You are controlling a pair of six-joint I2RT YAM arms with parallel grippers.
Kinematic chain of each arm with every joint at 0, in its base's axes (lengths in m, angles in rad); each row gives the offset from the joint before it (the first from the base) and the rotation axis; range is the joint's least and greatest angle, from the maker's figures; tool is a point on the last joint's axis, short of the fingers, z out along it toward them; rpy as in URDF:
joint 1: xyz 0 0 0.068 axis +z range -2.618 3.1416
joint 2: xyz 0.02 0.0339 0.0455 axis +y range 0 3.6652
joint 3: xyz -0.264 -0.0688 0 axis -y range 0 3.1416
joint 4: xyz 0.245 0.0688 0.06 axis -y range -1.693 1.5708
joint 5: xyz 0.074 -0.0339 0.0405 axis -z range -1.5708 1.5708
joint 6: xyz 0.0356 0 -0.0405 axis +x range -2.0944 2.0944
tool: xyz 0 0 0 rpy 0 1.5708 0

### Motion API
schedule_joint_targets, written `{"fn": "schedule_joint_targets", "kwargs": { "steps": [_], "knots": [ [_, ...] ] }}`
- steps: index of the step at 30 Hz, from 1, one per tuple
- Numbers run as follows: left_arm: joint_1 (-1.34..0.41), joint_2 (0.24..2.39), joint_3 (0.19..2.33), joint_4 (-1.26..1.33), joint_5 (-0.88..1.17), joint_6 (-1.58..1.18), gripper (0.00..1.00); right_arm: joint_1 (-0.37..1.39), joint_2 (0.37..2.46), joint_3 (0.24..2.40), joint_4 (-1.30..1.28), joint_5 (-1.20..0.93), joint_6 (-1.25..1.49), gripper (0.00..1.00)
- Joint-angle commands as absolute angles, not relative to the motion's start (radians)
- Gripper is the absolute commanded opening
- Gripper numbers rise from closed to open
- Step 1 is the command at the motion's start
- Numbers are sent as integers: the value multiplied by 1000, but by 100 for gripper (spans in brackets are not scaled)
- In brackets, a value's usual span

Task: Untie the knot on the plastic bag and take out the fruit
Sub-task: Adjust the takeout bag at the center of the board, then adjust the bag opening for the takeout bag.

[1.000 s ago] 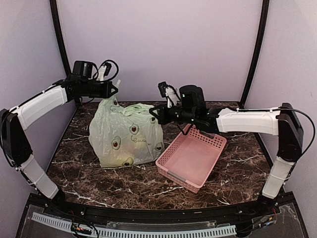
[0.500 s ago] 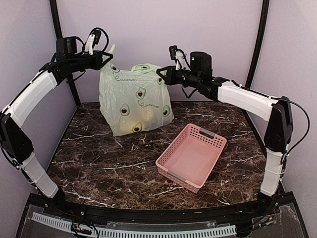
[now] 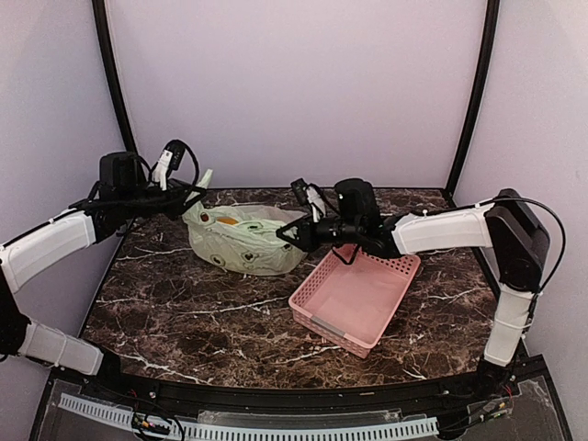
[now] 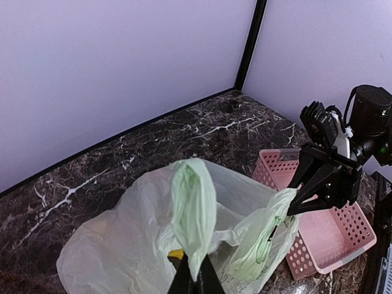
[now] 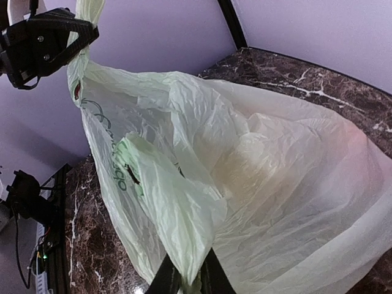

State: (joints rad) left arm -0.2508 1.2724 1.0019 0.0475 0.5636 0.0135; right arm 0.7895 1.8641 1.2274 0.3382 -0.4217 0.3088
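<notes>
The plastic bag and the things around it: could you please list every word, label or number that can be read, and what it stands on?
plastic bag: green cursive print on its creased side, too crumpled to read.
plastic bag, top view: small printed pictures, blurred, no legible letters.
pink basket: no text.
Nothing else shows text that can be read.

Overhead and wrist views share the plastic bag.
</notes>
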Motion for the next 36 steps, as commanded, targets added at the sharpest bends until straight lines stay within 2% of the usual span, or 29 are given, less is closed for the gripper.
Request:
{"fn": "schedule_joint_targets", "kwargs": {
  "steps": [1, 4, 7, 12, 16, 22, 26, 31, 36],
  "knots": [
    [-249, 1170, 934, -1, 545, -12, 3, 819, 1784, 1183, 406, -397, 331, 19],
    [-249, 1132, 926, -110, 541, 33, 7, 827, 1741, 1191, 332, -350, 301, 29],
    [-249, 1091, 915, -211, 539, 82, 9, 845, 1725, 1255, 193, -285, 233, 43],
    [-250, 1036, 864, -230, 519, 92, 15, 881, 1761, 1417, -41, -217, 122, 65],
    [-250, 1020, 857, -214, 521, 79, 37, 933, 1833, 1564, -206, -156, 24, 77],
    [-250, 999, 890, -222, 545, 32, 71, 962, 1947, 1754, -363, -121, -43, 82],
    [-249, 986, 944, -258, 489, 6, 86, 963, 1998, 1824, -399, -104, -56, 83],
    [-249, 1005, 996, -275, 520, -37, 93, 964, 2052, 1889, -435, -71, -80, 85],
    [-250, 1047, 1028, -262, 611, -9, 95, 964, 2101, 1950, -456, -37, -131, 88]
  ]
}}
